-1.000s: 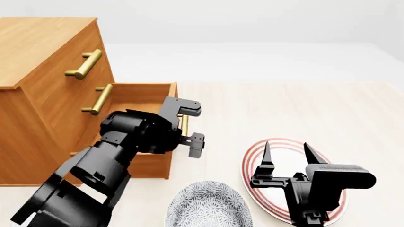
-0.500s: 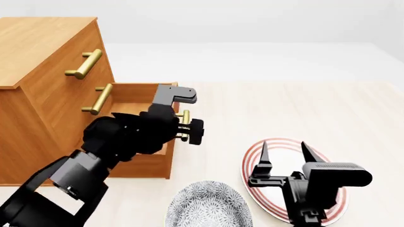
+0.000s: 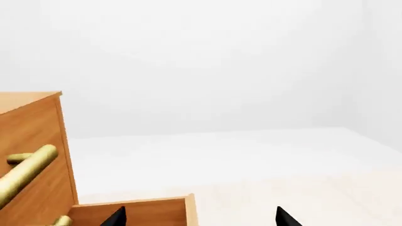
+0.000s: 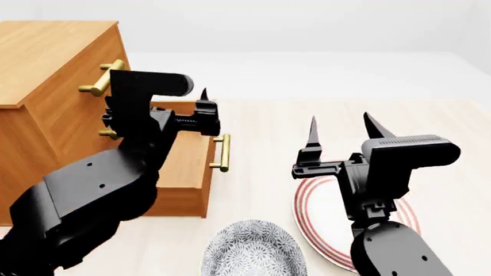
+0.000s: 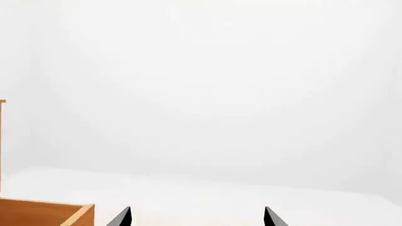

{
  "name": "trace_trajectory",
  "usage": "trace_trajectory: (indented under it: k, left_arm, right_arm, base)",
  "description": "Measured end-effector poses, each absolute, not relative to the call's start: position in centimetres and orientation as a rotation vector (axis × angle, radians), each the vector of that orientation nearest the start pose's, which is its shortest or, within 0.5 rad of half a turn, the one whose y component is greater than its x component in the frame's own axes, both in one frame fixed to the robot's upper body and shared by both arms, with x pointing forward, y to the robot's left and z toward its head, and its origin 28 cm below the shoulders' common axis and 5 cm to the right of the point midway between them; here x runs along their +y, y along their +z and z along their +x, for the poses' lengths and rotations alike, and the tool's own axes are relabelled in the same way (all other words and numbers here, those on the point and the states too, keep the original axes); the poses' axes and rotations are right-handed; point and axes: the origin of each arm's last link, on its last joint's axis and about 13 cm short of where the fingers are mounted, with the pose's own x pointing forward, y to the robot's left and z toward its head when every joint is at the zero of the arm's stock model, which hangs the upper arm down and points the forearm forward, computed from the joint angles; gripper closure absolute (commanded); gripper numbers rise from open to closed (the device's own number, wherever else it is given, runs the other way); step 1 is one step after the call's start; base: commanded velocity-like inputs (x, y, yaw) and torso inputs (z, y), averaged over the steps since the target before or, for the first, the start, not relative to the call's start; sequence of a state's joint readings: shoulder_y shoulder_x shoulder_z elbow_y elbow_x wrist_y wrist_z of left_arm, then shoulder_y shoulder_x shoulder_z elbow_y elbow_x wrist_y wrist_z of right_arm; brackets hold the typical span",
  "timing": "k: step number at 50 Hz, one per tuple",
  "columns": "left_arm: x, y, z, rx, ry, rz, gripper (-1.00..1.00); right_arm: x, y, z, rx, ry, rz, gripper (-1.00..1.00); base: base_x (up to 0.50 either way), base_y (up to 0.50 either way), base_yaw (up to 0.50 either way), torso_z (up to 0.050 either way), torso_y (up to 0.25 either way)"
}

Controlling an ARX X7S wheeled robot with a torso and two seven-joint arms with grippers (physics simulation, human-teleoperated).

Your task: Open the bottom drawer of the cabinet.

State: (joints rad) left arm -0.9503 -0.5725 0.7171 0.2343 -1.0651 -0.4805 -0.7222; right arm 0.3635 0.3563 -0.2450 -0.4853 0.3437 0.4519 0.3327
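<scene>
The left gripper (image 4: 201,98) is raised and points upward, its fingers spread apart with nothing between them; in the left wrist view only two dark fingertips (image 3: 115,217) show at the frame edge, wide apart. It sits above the rear of the bottom drawer (image 4: 188,167), touching nothing, and clear of that drawer's brass handle (image 4: 223,152), which lies at about 5 o'clock from it in the head view. The drawer stands pulled out from the cabinet (image 4: 46,69), its front panel well forward of the two drawers above; much of its inside is hidden by the left arm. The cabinet fills the head view's upper left, at about 10 o'clock from the gripper, with the top drawer's handle (image 4: 103,80) showing beside the arm and the middle handle mostly covered. The right gripper (image 4: 342,127) is also raised and points upward, fingers apart and empty, at about 3 o'clock from the left one. Below it a plate (image 4: 307,213) with red rings lies on the pale surface (image 4: 429,121), partly hidden by the right arm. A grey patterned bowl (image 4: 253,250) sits at about 6 o'clock, just beside the plate. No brand, label or writing can be read anywhere.
</scene>
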Motion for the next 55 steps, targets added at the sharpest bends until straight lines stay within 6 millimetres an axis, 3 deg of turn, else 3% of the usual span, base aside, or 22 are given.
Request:
trace_trajectory:
  k: [13, 41, 55]
  left_arm:
    - [19.4, 22.3, 26.7, -0.237, -0.099, 0.032, -1.00]
    - [19.5, 25.5, 24.5, -0.476, -0.065, 0.108, -1.00]
    - [19.4, 26.7, 24.0, -0.536, -0.062, 0.128, -1.00]
  right_arm:
    - [-10.0, 20.0, 25.5, -0.428, 0.047, -0.097, -1.00]
    - [-9.3, 25.5, 24.0, -0.615, 0.061, -0.115, -1.00]
    - [-9.2, 27.0, 23.2, -0.664, 0.068, -0.122, -1.00]
  base:
    - [0.00, 0.00, 0.00, 0.000, 0.000]
    - [0.00, 0.00, 0.00, 0.000, 0.000]
    - [0.00, 0.00, 0.00, 0.000, 0.000]
